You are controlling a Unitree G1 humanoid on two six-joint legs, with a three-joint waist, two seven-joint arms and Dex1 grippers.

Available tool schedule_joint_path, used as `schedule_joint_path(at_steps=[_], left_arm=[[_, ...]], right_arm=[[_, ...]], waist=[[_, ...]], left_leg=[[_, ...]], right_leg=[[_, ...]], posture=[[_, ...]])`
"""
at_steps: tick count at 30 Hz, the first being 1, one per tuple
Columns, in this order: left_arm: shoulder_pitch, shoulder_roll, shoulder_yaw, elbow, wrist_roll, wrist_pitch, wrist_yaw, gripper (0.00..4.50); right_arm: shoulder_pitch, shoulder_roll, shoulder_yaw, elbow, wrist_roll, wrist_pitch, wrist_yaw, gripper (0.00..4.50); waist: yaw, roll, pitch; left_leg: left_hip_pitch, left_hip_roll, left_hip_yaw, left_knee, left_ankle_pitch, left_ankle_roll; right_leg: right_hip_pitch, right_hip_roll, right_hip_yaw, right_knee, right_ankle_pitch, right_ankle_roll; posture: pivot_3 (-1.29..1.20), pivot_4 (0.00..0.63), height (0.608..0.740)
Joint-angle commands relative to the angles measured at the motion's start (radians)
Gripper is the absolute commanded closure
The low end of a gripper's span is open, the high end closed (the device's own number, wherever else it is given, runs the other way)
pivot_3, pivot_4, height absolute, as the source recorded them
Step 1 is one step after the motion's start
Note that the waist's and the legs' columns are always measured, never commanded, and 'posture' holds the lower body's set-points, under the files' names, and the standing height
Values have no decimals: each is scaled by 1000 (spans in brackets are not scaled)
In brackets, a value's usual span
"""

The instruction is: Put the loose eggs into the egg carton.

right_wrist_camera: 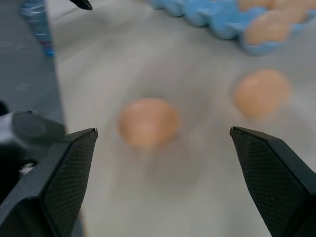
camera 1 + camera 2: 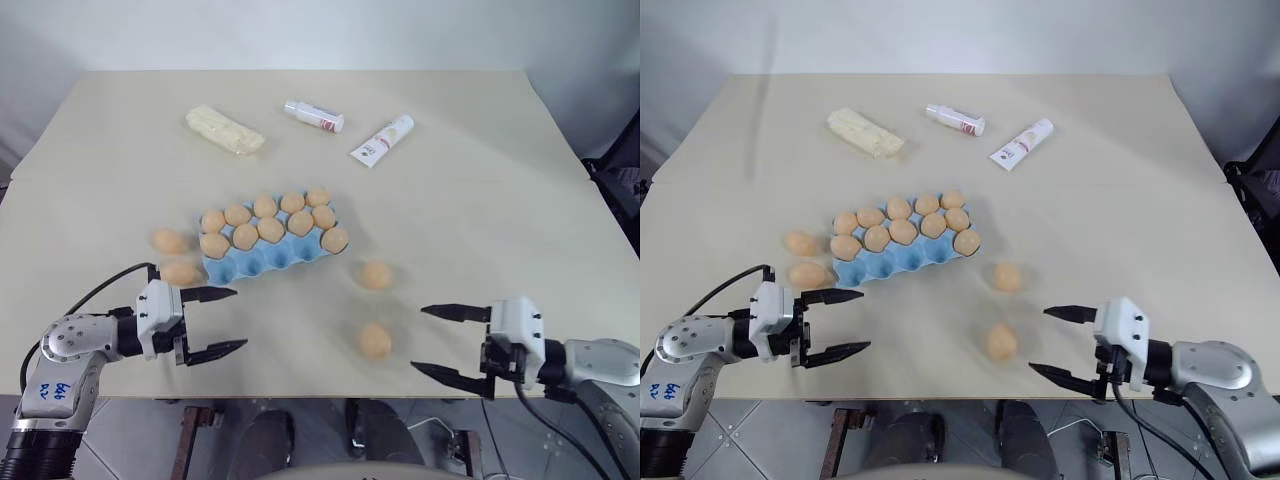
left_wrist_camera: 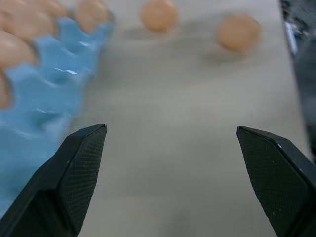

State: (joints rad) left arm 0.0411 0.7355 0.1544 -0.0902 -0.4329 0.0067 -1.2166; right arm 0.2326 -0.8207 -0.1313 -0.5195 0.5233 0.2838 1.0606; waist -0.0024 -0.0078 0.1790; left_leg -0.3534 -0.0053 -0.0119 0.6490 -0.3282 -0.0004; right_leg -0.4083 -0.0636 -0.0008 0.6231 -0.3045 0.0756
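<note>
Pre-grasp stage, nothing held. Left gripper (image 2: pixel 220 320) lower left of frame, fingers spread wide, empty. Right gripper (image 2: pixel 440 342) lower right, also spread wide, empty.

Egg carton (image 2: pixel 262 258) sits centre frame, long axis running left to right and tilted up toward the right. Back two rows look full; front row of cups empty except for one egg at the right end.

Four loose eggs on the table (image 2: pixel 480 190): two just left of the carton (image 2: pixel 171 241) (image 2: pixel 180 272), two to its lower right (image 2: pixel 376 275) (image 2: pixel 375 341).

Next move, my read: right gripper closes in on the nearest egg, the lower-right one, with a gentle pinch across its short axis. Egg axes are too blurred to call.
</note>
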Motion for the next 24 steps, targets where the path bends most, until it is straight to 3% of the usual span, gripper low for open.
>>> schedule_joint_path(at_steps=[1,13,16,20,24], left_arm=[[-13,8,-15,-9,-3,-50,-47,27],[81,55,56,-70,-33,-37,-65,27],[112,46,82,-87,-26,-36,-29,0],[140,16,113,-120,-36,-3,54,0],[207,-26,164,-158,-40,29,150,0]], right_arm=[[-63,26,82,15,-59,-28,-9,0],[-260,135,302,263,-222,-152,19,0],[-283,160,318,299,-225,-184,34,567],[-301,182,313,313,-204,-219,54,1938],[-370,221,305,265,-161,-167,29,2205]], waist=[[1,0,0],[-2,0,0],[-2,0,0],[0,0,0],[-7,0,0]], left_leg=[[0,0,0,0,0,0],[-3,0,0,-1,-1,1],[-3,0,0,0,0,0],[-2,0,-1,0,0,0],[-2,0,0,0,0,0]], right_leg=[[0,0,0,0,0,0],[-2,0,-1,-3,1,1],[-2,0,-1,-2,1,1],[-2,0,-1,-1,1,1],[-2,0,-1,-1,1,1]], posture=[[0,150,740],[0,150,740],[0,150,740],[0,150,740],[0,150,740]])
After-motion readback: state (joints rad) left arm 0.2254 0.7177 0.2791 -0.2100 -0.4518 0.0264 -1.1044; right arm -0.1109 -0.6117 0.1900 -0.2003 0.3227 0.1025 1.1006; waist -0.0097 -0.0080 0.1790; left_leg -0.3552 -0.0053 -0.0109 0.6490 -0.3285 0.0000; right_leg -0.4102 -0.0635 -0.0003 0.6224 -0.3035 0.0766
